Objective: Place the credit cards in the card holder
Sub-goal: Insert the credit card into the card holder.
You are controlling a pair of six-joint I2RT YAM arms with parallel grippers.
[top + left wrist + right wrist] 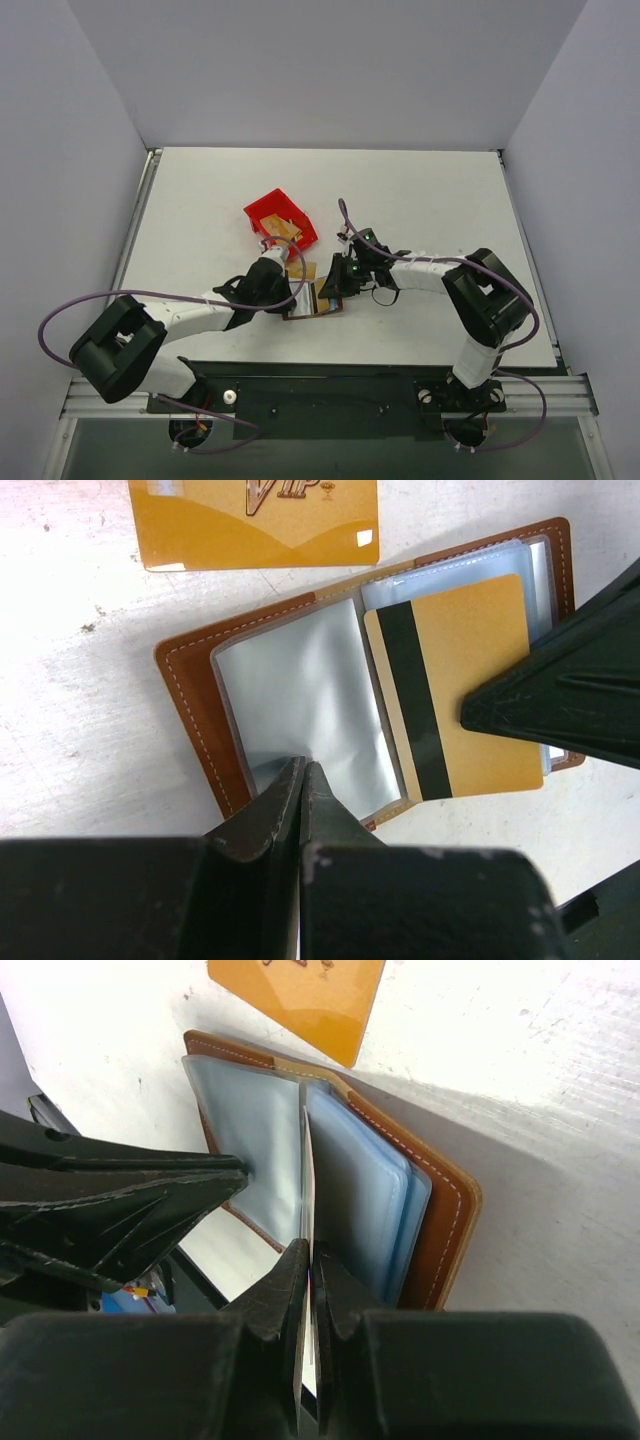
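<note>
Weighing the hazards from the biggest thing down: the table offers the card holder nothing to brace against, so a sideways shove could send it skidding. The holder lies open just ahead of the left pincer. That pincer is closed tight, tips down on the near edge of the clear pocket panel — whether any film is nipped between them I cannot tell. If it only presses, the hold is a single point and the holder may pivot about it.

The right pincer is clamped on the striped card, which reaches forward from its tips over the pockets on the holder's far half; I do not see it inside a pocket. Pushed at a poor angle, the card's leading edge could snag a pocket lip, slip between sleeves rather than into one, or twist in so narrow a grip.

A loose card lies just beyond the holder, on the side away from both pincers — a sliding holder would knock it.
</note>
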